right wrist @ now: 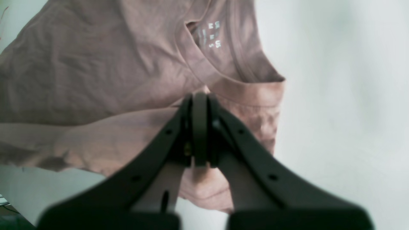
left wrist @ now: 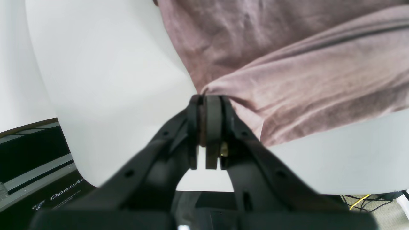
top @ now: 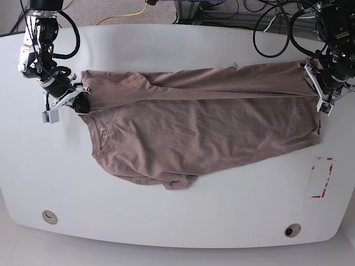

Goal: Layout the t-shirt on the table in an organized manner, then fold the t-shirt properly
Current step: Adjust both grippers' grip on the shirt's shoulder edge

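Left gripper (left wrist: 206, 95) and right gripper (right wrist: 199, 92) pinch the t-shirt (top: 194, 130) near opposite table (top: 166, 227) edges; thin, limp cloth likely sags between corner grips

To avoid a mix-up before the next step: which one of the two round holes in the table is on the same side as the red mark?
The hole at the base view's lower right; the red mark is above it.

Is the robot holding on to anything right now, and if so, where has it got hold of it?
Yes, the t-shirt. The left gripper and the right gripper each pinch one end of its lifted fold.
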Tool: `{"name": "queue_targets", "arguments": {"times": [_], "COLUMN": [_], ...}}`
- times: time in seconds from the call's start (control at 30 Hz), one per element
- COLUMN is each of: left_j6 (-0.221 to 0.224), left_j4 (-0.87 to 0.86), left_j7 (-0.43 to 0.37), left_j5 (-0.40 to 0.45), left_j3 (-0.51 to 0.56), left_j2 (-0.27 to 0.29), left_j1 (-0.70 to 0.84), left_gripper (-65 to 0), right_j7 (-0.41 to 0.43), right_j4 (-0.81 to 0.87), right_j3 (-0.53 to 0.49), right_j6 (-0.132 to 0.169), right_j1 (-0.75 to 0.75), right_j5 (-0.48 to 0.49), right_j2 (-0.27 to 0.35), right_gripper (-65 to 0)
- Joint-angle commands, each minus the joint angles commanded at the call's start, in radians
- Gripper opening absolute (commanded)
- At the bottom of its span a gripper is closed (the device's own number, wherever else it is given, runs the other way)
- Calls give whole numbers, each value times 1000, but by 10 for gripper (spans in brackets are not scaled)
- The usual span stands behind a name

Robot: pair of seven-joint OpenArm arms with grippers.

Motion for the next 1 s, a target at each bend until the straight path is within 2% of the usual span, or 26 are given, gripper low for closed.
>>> {"name": "queue_targets", "arguments": {"times": [0.1,0.33,0.43,0.7,0.77,0.8,0.93,0.97,1.0], "left_j6": [0,0,0,0,0,0,0,0,0], "left_j4": [-8,-9,-9,-9,-9,-9,-9,-6,-6], "left_j7": [-2,-2,-2,-2,-2,-2,-2,-2,-2], "left_j5": [0,0,0,0,0,0,-3,-5,-6], "left_j3": [0,14,25,84,87,89,89,89,89], "left_j2": [-31,-80,-84,-120,-120,-120,-115,-114,-109], "left_j1": [-5,-25,-46,-55,-55,-55,-49,-49,-48], "left_gripper": [-539,-571,-574,-568,-567,-564,-478,-433,-394], "right_j7": [0,0,0,0,0,0,0,0,0], "right_j4": [-23,-80,-95,-97,-95,-95,-81,-66,-51], "right_j3": [-2,-3,-3,-5,-5,-5,-3,-2,0], "right_j6": [0,2,2,2,2,2,0,-2,-2], "right_j1": [11,35,46,74,83,86,86,84,81], "right_j5": [0,-2,-3,-123,-141,-149,-163,-163,-163], "right_j2": [2,5,5,-17,-26,-28,-26,-26,-26], "right_gripper": [-650,-650,-650,-634,-588,-544,-296,-211,-154]}}
